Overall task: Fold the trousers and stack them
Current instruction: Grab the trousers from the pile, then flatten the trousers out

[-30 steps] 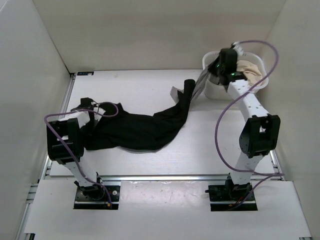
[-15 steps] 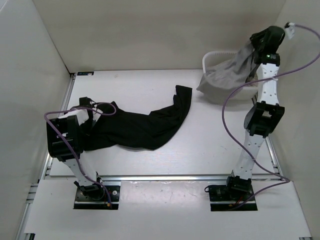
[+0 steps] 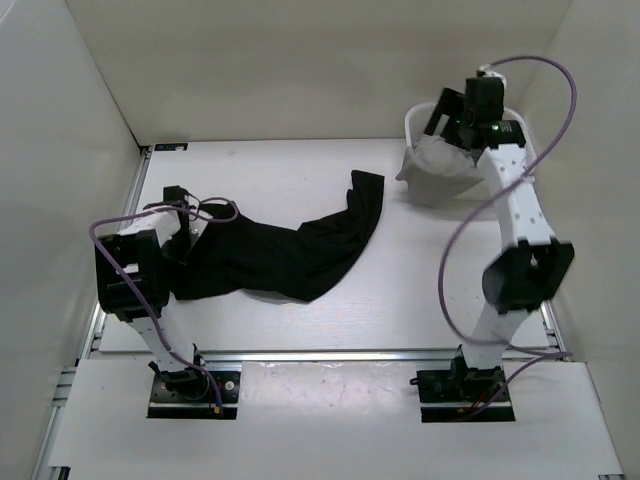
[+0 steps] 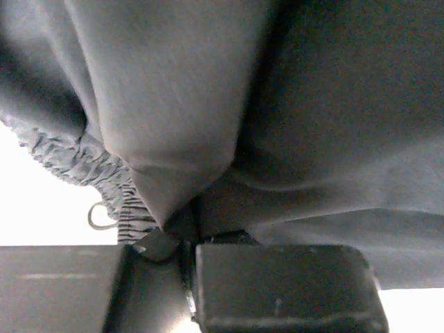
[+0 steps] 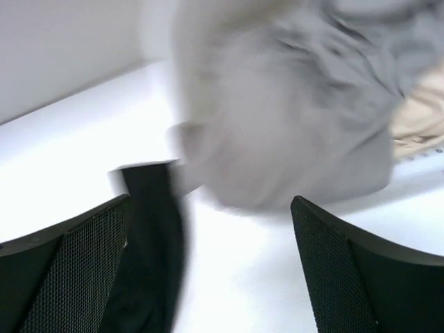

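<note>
While my left gripper (image 3: 186, 228) is clenched on the trousers (image 3: 280, 260), my right gripper (image 3: 441, 120) hangs released at the far right of the counter (image 3: 260, 170).

Left side: in the wrist view, my left gripper (image 4: 184, 239) has a fold of black fabric pinched between its jaws. The gathered elastic waistband (image 4: 83, 159) runs just left of the pinch, and a small cord loop (image 4: 100, 215) hangs below it. From above, the trousers lie crumpled on the counter. Their bulk is at the left by my gripper, and one leg trails off to the right and toward the far wall. The leg end is near the white basket (image 3: 411, 122) but apart from it.

Right side: the wrist view is blurred. My right gripper (image 5: 209, 208) has its jaws wide apart with nothing between them. Beyond the fingers (image 5: 62, 263) is the light grey garment (image 5: 291, 125), and the beige cloth (image 5: 420, 118) shows at the right edge. A dark strip of the trousers (image 5: 149, 229) lies on the counter at lower left. From above, the light grey garment (image 3: 440, 165) is draped over the basket's near-left rim.
</note>
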`<state>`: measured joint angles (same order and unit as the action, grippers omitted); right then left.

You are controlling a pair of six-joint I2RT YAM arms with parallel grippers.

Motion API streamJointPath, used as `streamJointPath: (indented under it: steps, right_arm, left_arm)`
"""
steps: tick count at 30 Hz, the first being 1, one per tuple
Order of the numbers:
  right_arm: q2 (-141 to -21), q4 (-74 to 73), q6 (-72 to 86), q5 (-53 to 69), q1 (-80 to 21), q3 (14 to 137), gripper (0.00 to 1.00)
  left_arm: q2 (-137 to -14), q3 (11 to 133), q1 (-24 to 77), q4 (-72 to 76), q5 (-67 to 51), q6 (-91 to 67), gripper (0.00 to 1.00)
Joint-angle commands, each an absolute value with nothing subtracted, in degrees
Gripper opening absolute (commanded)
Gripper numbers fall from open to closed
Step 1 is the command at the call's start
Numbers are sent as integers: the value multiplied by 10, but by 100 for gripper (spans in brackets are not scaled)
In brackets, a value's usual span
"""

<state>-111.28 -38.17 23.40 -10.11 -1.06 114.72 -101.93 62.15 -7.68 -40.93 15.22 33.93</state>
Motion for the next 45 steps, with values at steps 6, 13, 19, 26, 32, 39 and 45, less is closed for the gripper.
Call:
streamJointPath:
  steps: [6,13,19,26,32,39,45]
  right_arm:
    - [-915,-343,67,-174,-221,968,99]
    - [-975,-283,68,78,-278,926,99]
    - [-1185,-378,92,-38,-288,1068,96]
    - [-1314,-434,81,4,-321,1160,53]
    - [-1224,-395,26,169,-389,1094,23]
    - [-1168,-379,67,255,-438,1233,24]
    - [-969,-366,141,171,-336,1023,47]
  left_arm:
    - [-933,713,-38,-478,26,299,14]
    - [-856,997,91,-495,-44,354,14]
    - [-936,1144,116,-510,-55,361,14]
    - [-970,1254,129,-483,-54,288,14]
    - [-990,1405,129,-370,78,326,14]
    - [-1012,1544,129,-321,-5,371,14]
    - [-996,1446,152,-402,-174,349,14]
